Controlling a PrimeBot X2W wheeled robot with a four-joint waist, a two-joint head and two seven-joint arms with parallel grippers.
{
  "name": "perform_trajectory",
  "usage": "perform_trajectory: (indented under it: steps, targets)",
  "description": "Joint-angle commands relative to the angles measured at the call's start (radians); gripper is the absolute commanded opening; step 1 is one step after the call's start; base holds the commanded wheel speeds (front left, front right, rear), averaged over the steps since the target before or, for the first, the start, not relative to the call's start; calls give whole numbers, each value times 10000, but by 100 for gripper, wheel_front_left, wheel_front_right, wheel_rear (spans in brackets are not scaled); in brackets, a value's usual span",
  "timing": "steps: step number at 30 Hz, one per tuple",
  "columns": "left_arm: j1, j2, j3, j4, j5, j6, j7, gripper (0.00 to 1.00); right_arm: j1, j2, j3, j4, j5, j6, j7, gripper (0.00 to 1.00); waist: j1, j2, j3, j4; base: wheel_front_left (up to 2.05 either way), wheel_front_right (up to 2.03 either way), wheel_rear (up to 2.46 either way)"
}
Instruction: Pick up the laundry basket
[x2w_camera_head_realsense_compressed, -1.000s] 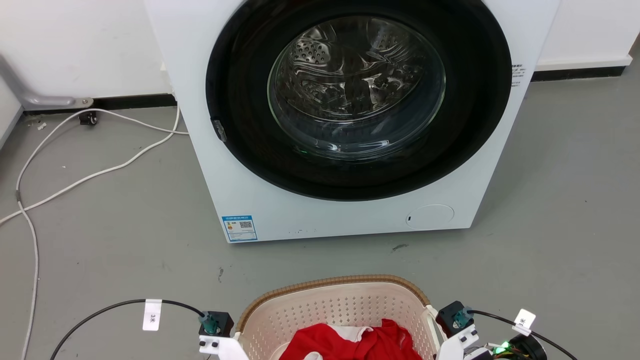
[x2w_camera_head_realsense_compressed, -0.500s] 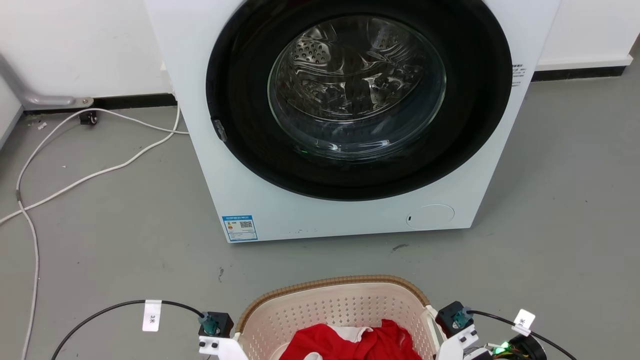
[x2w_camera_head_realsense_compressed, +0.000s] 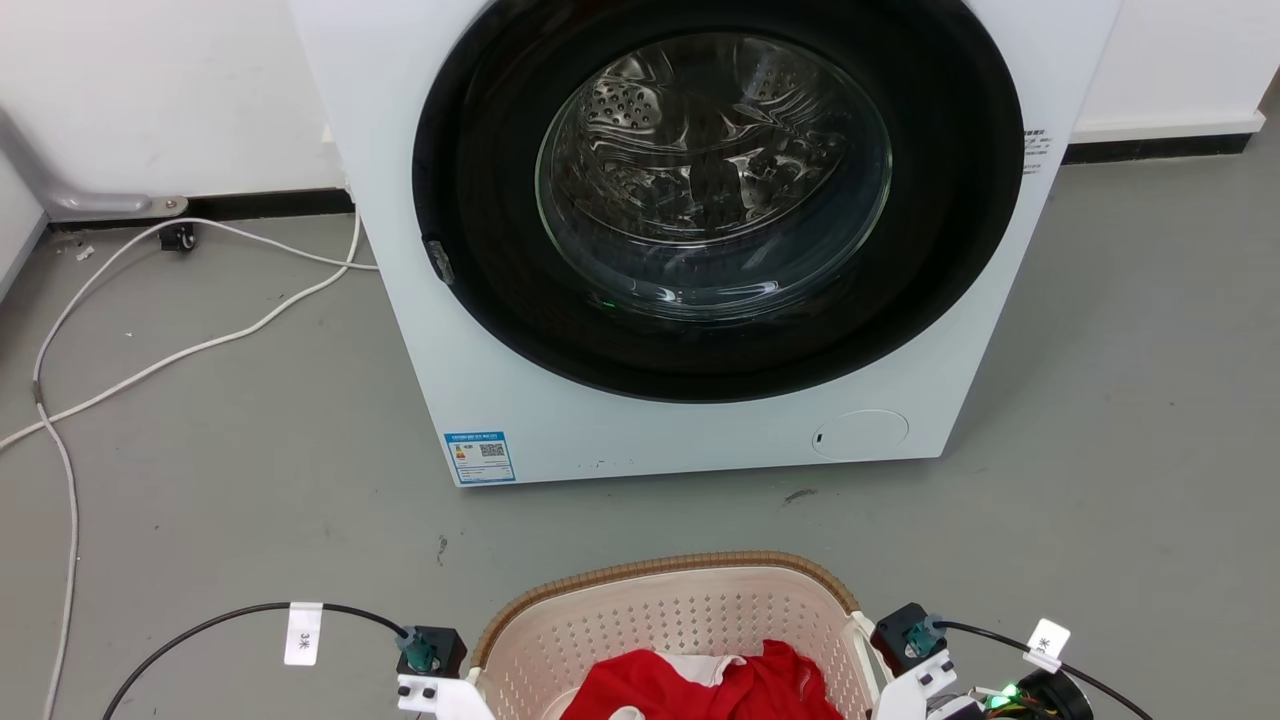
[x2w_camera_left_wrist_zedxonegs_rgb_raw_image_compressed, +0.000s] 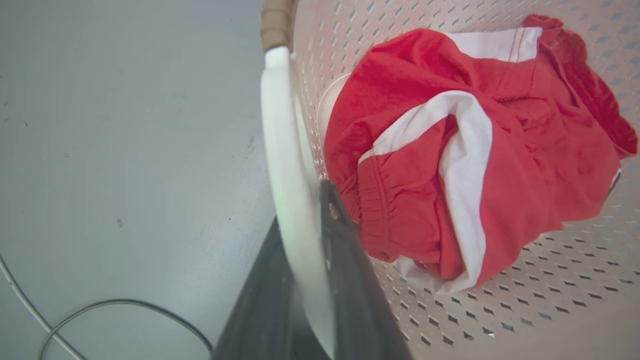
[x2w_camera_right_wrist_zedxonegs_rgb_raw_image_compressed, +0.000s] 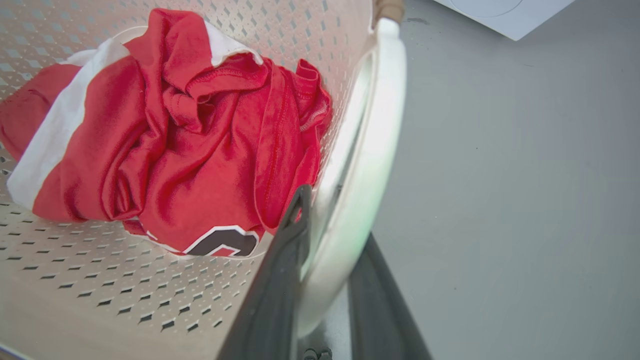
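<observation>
Basket (x2w_camera_head_realsense_compressed: 690, 612) gripped, L tool (x2w_camera_left_wrist_zedxonegs_rgb_raw_image_compressed: 302, 212), R tool (x2w_camera_right_wrist_zedxonegs_rgb_raw_image_compressed: 334, 216)

Cable tag (x2w_camera_head_realsense_compressed: 303, 633) reads "3米"; blue sticker (x2w_camera_head_realsense_compressed: 479, 456) on washing machine (x2w_camera_head_realsense_compressed: 375, 120) unreadable

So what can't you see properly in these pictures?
- Head view: the near part of the laundry basket is cut off by the bottom edge.
- Both wrist views: the basket floor under the red clothes is hidden by them.
- Head view: the writing on the blue sticker on the washing machine is too small to read.
</observation>
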Motion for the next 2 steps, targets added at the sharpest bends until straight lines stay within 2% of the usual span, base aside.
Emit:
perform_trajectory:
  steps: [1,2]
  targets:
    - [-133,29,-56,-14,16,-51,-56,0,31,68,45,-44,-14,114,-54,0,0,0,2,-2,0,0,0]
    - [-137,31,-75,-11,-11,-51,-59,0,27,70,44,-45,-12,114,-56,0,0,0,4,-2,0,0,0]
